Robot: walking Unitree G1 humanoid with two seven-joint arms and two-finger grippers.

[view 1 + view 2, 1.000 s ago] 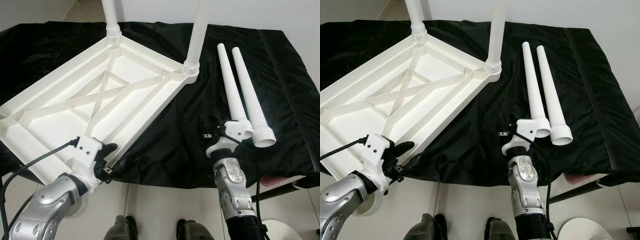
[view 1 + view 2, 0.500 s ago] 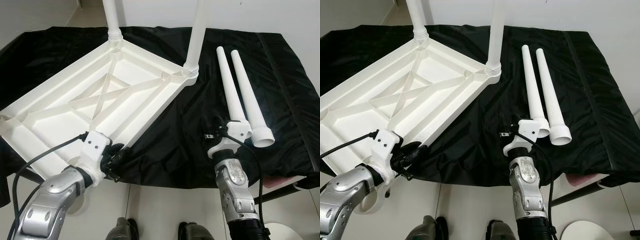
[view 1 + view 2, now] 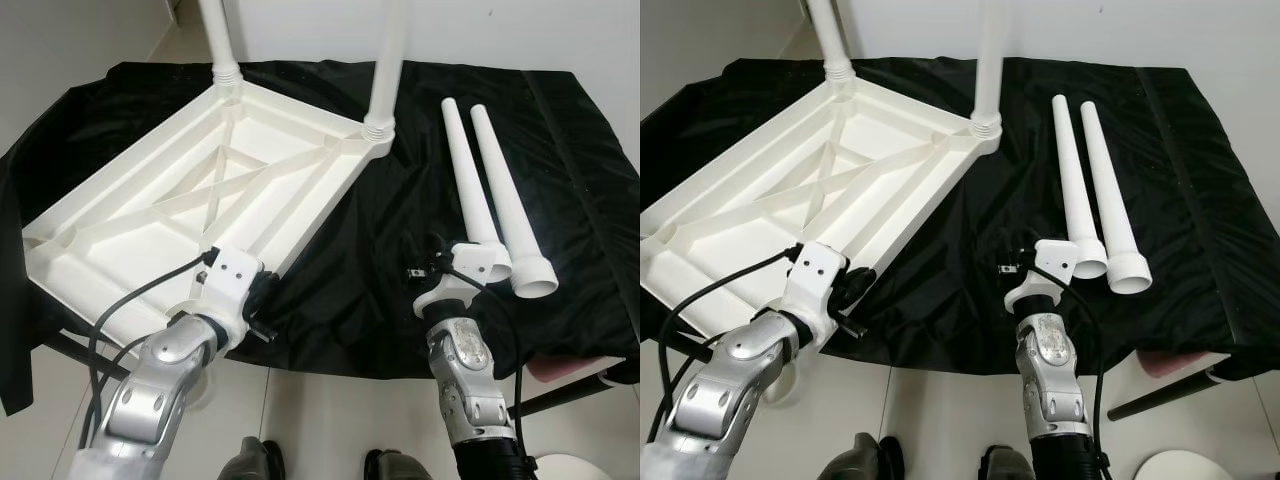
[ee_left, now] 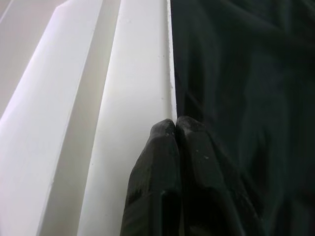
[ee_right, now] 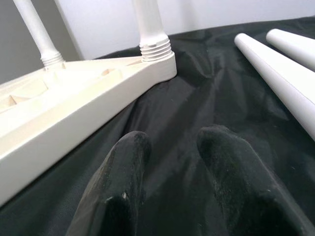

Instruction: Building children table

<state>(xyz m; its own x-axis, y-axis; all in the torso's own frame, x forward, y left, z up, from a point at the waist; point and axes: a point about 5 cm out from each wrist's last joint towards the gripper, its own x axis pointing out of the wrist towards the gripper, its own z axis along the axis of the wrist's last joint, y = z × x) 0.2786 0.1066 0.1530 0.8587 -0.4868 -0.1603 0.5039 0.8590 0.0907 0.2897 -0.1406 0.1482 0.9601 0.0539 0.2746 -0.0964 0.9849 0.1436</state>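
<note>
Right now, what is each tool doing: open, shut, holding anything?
Left tool: shut, fingertips at the edge of the upturned white tabletop, gripping nothing.
Right tool: open, empty, over the black cloth.

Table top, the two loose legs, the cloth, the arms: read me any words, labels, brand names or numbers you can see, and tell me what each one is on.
None can be read.
The upturned white table top is bare plastic ribs.
The two loose legs are plain white.
The black cloth has no print.
The left gripper and right gripper carry no legible marking.
</note>
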